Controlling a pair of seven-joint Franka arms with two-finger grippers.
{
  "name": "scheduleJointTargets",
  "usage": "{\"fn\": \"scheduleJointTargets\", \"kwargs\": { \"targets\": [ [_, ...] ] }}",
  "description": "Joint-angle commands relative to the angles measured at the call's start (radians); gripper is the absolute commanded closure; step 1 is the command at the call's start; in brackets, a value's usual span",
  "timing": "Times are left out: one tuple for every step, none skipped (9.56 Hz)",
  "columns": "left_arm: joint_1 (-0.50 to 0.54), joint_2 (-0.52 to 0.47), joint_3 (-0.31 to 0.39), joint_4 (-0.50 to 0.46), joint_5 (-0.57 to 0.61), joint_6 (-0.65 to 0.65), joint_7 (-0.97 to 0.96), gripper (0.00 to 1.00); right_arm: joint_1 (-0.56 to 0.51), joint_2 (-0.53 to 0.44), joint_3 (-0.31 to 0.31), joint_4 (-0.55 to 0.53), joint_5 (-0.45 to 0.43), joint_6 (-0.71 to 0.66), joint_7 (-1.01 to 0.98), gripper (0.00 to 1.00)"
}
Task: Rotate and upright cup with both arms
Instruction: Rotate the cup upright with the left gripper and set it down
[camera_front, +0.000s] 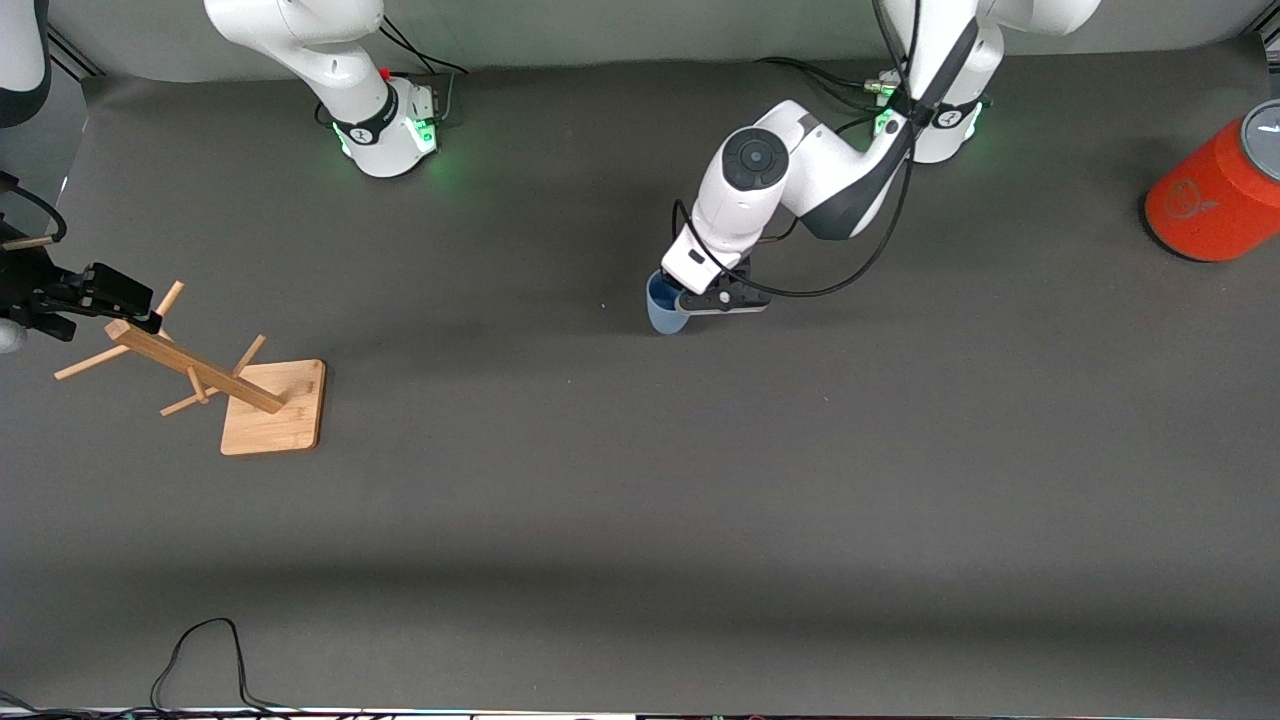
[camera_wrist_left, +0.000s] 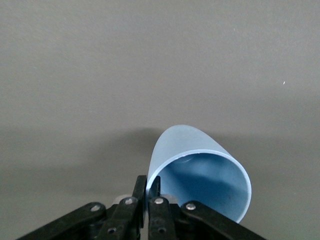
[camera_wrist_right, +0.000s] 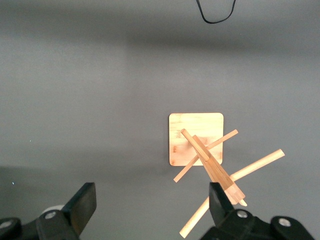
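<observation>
The left gripper (camera_front: 722, 297) is clamped on the rim wall of the cup (camera_front: 665, 305), one finger inside the mouth and one outside, as the left wrist view shows with the fingers (camera_wrist_left: 140, 192) pinched on the pale-blue edge (camera_wrist_left: 200, 172). The cup sits mid-table, toward the left arm's end, upright with its mouth facing the wrist camera; whether its base touches the table (camera_front: 700, 520) or hangs just above it is hard to tell.

The step in hand looks like the release: the cup is still gripped but already upright. The next move likely calls for opening the left gripper to let go of the cup.

The right gripper (camera_front: 100, 290) waits with jaws wide apart and nothing between them, over the wooden rack (camera_front: 250, 395) at the right arm's end.
</observation>
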Motion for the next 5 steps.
{"fn": "scheduleJointTargets", "kwargs": {
  "targets": [
    [-0.025, 0.049, 0.006, -0.004, -0.001, 0.055, 0.0, 1.0, 0.0, 0.0, -0.001, 0.012, -0.005, -0.007, -0.007, 0.0],
    [-0.026, 0.055, 0.008, -0.001, 0.001, 0.051, -0.001, 0.51, 0.0, 0.0, -0.001, 0.01, -0.002, -0.007, -0.005, 0.0],
    [-0.034, 0.055, 0.008, 0.007, 0.001, 0.04, -0.015, 0.17, 0.0, 0.0, -0.001, 0.009, 0.003, -0.017, -0.004, 0.0],
    [-0.034, 0.049, 0.009, 0.007, 0.002, 0.036, -0.017, 0.0, 0.0, 0.0, -0.001, 0.012, 0.006, -0.049, 0.002, 0.0],
    [-0.026, 0.041, 0.01, 0.018, 0.002, 0.005, -0.017, 0.0, 0.002, 0.0, -0.001, 0.01, 0.007, -0.055, 0.045, 0.0]
  ]
}}
